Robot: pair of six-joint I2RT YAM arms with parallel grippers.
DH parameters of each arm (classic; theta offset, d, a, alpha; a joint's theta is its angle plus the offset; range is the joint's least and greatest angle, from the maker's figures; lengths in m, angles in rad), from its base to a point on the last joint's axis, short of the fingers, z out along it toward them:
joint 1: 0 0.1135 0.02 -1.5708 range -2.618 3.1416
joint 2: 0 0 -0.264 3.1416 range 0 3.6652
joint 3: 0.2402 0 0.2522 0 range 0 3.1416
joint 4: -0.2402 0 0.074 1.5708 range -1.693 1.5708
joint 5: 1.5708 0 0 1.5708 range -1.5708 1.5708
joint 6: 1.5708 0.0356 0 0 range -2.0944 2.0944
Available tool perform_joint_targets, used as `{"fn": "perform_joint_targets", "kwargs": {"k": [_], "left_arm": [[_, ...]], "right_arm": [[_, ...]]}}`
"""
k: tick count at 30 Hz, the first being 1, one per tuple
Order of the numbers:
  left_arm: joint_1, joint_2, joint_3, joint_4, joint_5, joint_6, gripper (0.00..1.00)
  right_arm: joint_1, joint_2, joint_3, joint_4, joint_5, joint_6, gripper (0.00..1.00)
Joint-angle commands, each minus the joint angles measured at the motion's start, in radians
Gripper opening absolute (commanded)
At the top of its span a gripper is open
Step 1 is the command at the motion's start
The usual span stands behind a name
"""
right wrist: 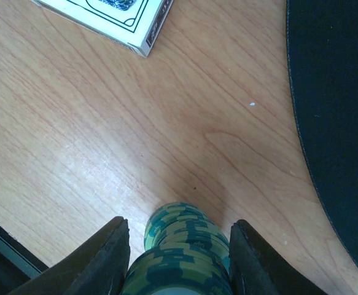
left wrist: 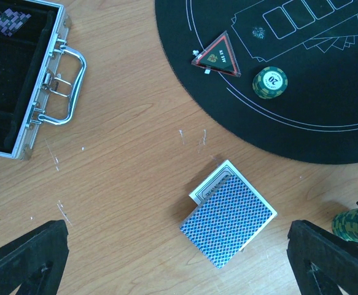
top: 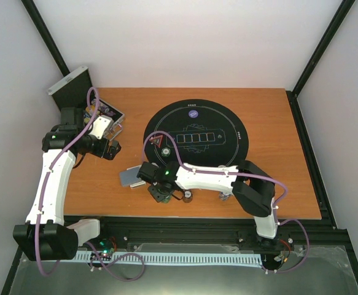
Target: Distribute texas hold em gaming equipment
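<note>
A deck of blue-backed playing cards (left wrist: 228, 214) lies on its white box on the wood, between my left gripper's open fingers and ahead of them; it also shows in the top view (top: 129, 177). My left gripper (left wrist: 179, 264) is open and empty above the table. My right gripper (right wrist: 180, 258) is shut on a stack of green poker chips (right wrist: 182, 246) standing on the wood near the front edge (top: 160, 192). A red triangle marker (left wrist: 217, 56) and a small stack of green chips (left wrist: 269, 82) lie on the black mat's left edge. A purple button disc (top: 193, 113) lies at the mat's far side.
The open silver case (left wrist: 50, 86) with chips inside sits at the far left (top: 74, 89). The round black mat (top: 221, 138) fills the table's middle. A small chip pile (top: 188, 196) stands just right of my right gripper. The white card box corner (right wrist: 123, 18) lies ahead of it.
</note>
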Motion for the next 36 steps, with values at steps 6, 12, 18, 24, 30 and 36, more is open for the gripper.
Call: {"fn": "perform_joint_targets", "kwargs": {"k": [6,12,18,24,30,36], "left_arm": [[0.005,-0.010,0.045,-0.010,0.012,0.004,1.00],[0.005,-0.005,0.051,-0.011,0.012,-0.003,1.00],[0.005,0.010,0.060,-0.011,0.017,-0.005,1.00],[0.005,0.028,0.067,-0.004,0.025,-0.003,1.00],[0.005,0.044,0.078,-0.002,0.034,0.001,1.00],[0.005,0.048,0.086,0.001,0.038,0.004,1.00]], "right_arm": [[-0.045,-0.058,0.108,-0.097,0.060,-0.052,0.24],[-0.284,-0.052,0.196,-0.104,0.055,-0.152,0.24],[-0.520,0.106,0.404,-0.122,0.055,-0.241,0.23],[-0.684,0.349,0.677,-0.147,0.024,-0.256,0.23],[-0.719,0.524,0.848,-0.154,-0.016,-0.264,0.24],[-0.719,0.599,0.878,-0.127,-0.065,-0.238,0.23]]}}
